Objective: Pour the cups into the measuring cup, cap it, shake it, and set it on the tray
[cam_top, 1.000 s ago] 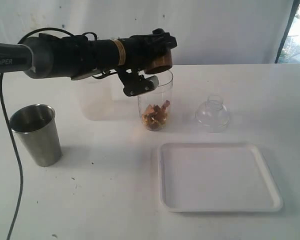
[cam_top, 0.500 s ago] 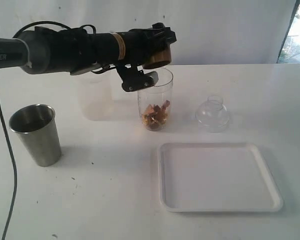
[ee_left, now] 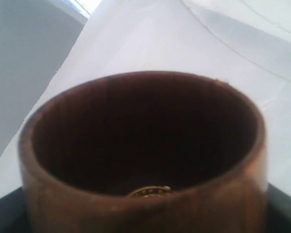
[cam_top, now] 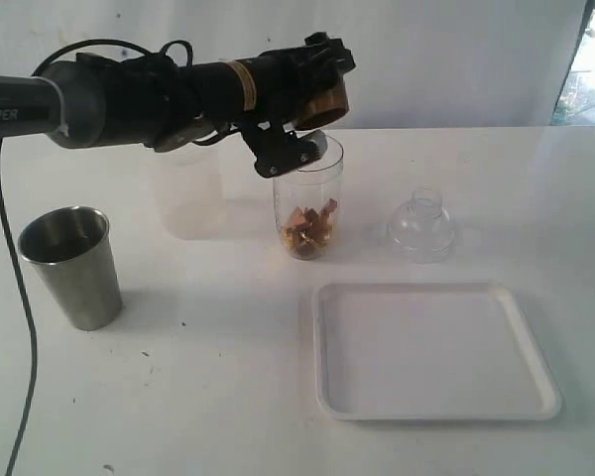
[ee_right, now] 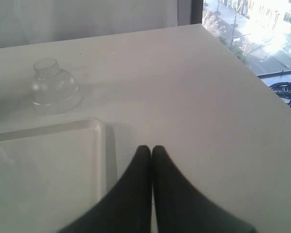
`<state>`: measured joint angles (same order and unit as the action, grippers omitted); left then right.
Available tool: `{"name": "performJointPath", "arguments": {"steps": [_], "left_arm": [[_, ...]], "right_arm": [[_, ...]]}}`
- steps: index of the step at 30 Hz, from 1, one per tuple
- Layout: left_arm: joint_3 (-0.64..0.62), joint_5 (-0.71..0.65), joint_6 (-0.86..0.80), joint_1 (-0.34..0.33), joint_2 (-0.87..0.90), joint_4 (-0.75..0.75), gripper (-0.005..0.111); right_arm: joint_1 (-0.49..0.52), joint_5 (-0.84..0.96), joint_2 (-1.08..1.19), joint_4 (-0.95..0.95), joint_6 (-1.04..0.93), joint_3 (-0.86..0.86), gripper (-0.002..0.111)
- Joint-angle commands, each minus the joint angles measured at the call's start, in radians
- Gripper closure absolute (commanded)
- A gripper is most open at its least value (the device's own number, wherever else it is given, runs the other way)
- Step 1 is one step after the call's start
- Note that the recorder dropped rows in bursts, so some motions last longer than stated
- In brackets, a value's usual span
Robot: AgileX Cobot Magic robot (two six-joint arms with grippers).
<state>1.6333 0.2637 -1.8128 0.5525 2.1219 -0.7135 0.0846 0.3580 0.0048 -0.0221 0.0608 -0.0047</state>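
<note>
My left gripper (cam_top: 322, 94) is shut on the small brown wooden cup (cam_top: 324, 103), holding it tipped upside down over the rim of the clear measuring cup (cam_top: 309, 198). Brown bits lie at the bottom of the measuring cup. The left wrist view is filled by the wooden cup's dark inside (ee_left: 145, 150); the fingers are dark blurs at the lower corners. The steel tumbler (cam_top: 70, 266) stands at the left. The frosted plastic cup (cam_top: 188, 193) stands behind the left arm. The white tray (cam_top: 431, 349) lies at the front right. My right gripper (ee_right: 151, 148) is shut on nothing beside the tray's corner (ee_right: 99, 127).
A small clear dome lid (cam_top: 421, 226) sits on the table right of the measuring cup, also in the right wrist view (ee_right: 54, 87). The table's far edge and a window show in the right wrist view. A black cable hangs at the left.
The left arm has lifted slightly with the wooden cup over the measuring cup's rim. Nothing else has moved.
</note>
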Motion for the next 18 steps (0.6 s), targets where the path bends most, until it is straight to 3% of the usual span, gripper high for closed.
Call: {"name": "performJointPath", "arguments": {"steps": [1,6,12,18], "left_arm": [[0.002,0.038,-0.021,0.007,-0.022,0.084,0.107],[0.002,0.021,-0.034,0.007,-0.022,0.127,0.107],[0.002,0.05,0.126,0.007,-0.023,0.358,0.107],[0.002,-0.103,0.391,0.004,-0.054,0.346,0.107]], "right_arm": [[-0.003,-0.008,-0.005,-0.003,0.004,0.005,0.108],[-0.003,-0.008,-0.005,-0.003,0.004,0.005,0.108],[-0.003,-0.008,-0.005,-0.003,0.004,0.005,0.108],[-0.003,-0.008,-0.005,-0.003,0.004,0.005,0.108]]}}
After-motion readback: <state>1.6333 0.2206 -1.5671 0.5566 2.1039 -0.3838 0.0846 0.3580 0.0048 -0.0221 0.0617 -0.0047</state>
